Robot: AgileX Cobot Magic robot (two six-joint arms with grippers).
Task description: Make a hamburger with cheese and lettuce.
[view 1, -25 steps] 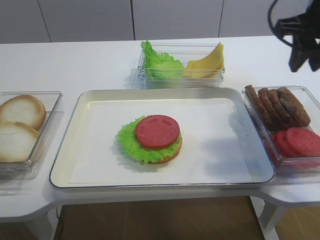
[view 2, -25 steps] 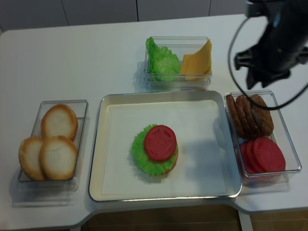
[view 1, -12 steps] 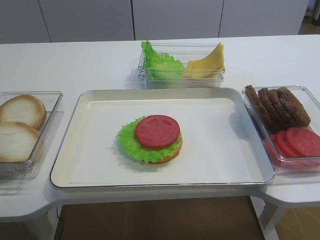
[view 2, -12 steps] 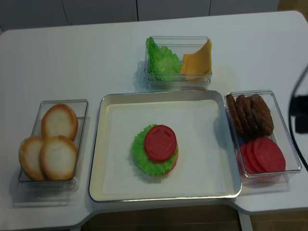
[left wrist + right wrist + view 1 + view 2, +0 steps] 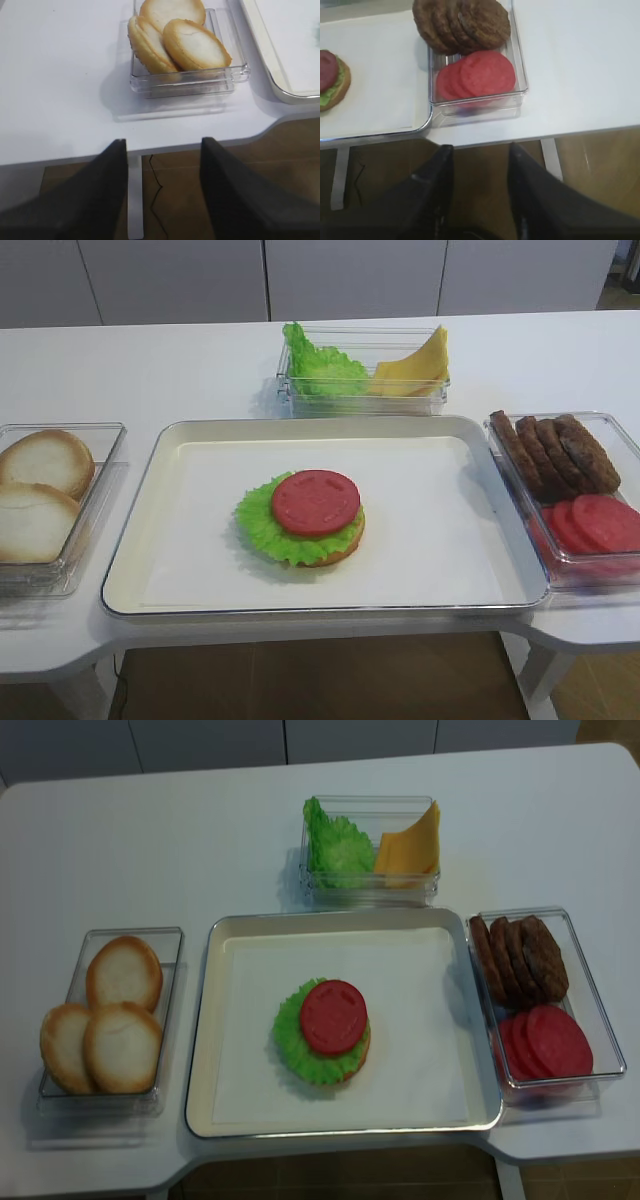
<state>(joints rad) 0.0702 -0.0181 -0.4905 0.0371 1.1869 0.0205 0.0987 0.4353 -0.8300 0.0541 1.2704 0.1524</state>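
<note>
- The hamburger (image 5: 322,1031) sits in the middle of the tray (image 5: 203,1020): bun, lettuce (image 5: 290,1040), red slice on top.
- The cheese (image 5: 410,845), top middle, looks thin, light and bendy; pinch one pointed corner.
- The right gripper (image 5: 479,172) and left gripper (image 5: 162,170) both have fingers apart, holding nothing.

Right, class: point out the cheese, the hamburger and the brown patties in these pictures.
cheese (image 5: 410,847), second overhead view, on the flat face of the front slice.
hamburger (image 5: 315,502), front overhead view, on the red disc on top.
brown patties (image 5: 465,22), right wrist view, on the middle of the row.
</note>
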